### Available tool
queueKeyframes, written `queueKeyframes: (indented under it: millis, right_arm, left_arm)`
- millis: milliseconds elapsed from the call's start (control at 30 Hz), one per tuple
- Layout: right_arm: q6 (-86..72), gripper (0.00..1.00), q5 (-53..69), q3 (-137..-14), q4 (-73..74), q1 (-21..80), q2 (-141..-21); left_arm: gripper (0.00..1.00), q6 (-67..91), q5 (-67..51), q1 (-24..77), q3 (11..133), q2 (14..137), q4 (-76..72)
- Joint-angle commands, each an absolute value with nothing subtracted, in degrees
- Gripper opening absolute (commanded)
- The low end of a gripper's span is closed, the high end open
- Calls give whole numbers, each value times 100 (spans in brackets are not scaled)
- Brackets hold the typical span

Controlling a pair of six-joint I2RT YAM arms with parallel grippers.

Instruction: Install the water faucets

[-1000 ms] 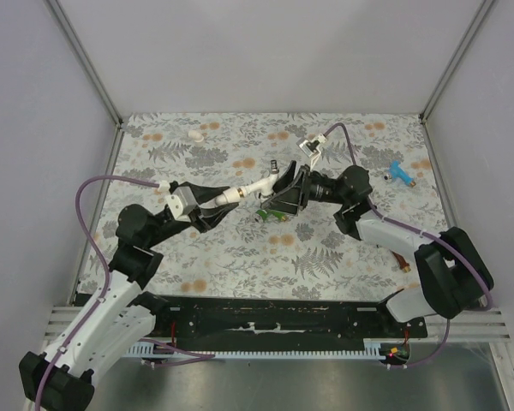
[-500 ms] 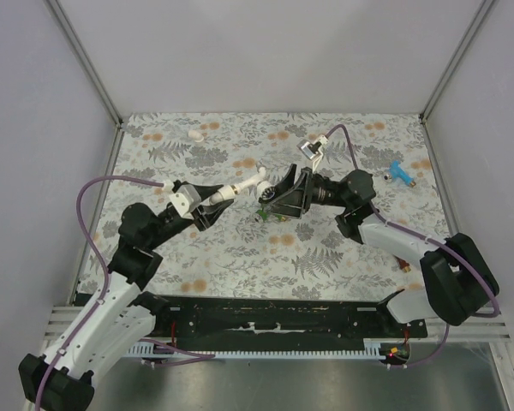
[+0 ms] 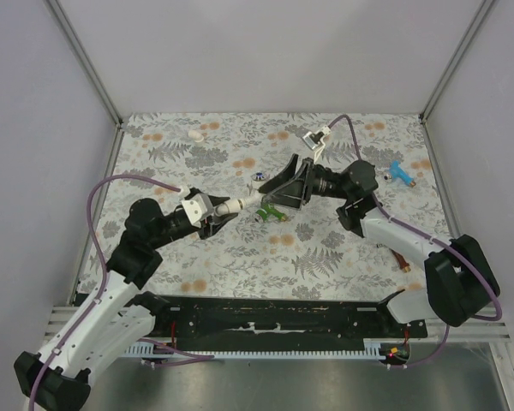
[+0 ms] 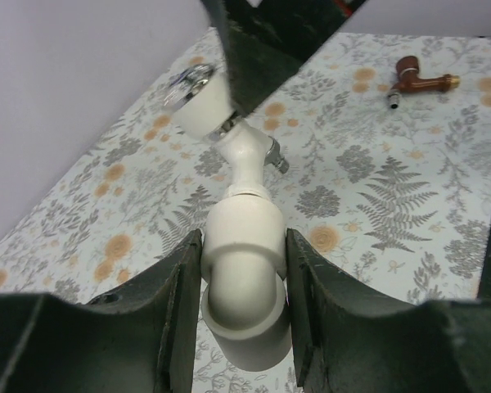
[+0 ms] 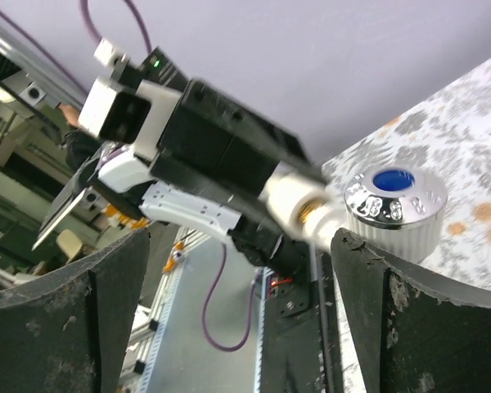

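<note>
My left gripper is shut on a white elbow fitting, and a white water faucet with a chrome, blue-dotted knob sticks out of the fitting's far end. The faucet hangs above the table's middle. My right gripper stands open right at the faucet, and the knob is beyond one finger's tip, not between the fingers. A green faucet lies on the table under the two grippers. A blue faucet lies at the far right, a reddish-brown one near the right arm.
A small white fitting lies at the far left of the patterned table. Grey walls close off the left, right and back. Both arms meet over the centre, with purple cables looping behind them.
The left gripper with the fitting and faucet has moved slightly lower. The right gripper has risen a little, staying open.
</note>
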State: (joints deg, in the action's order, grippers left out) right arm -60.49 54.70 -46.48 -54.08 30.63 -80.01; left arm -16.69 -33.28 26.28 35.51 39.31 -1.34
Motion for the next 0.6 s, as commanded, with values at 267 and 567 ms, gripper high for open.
queueKeyframes:
  millis: [267,567]
  right_arm:
    - [-4179,98,4651,-5562,-2346,1847,-7788]
    - [-1916,98,2268,-5566,1083,1670,-6839]
  left_arm:
    - [2,-1328,-3631,2865,3823,3911,-677]
    - [2,-1038,-2716,2857,3771,3797,-808]
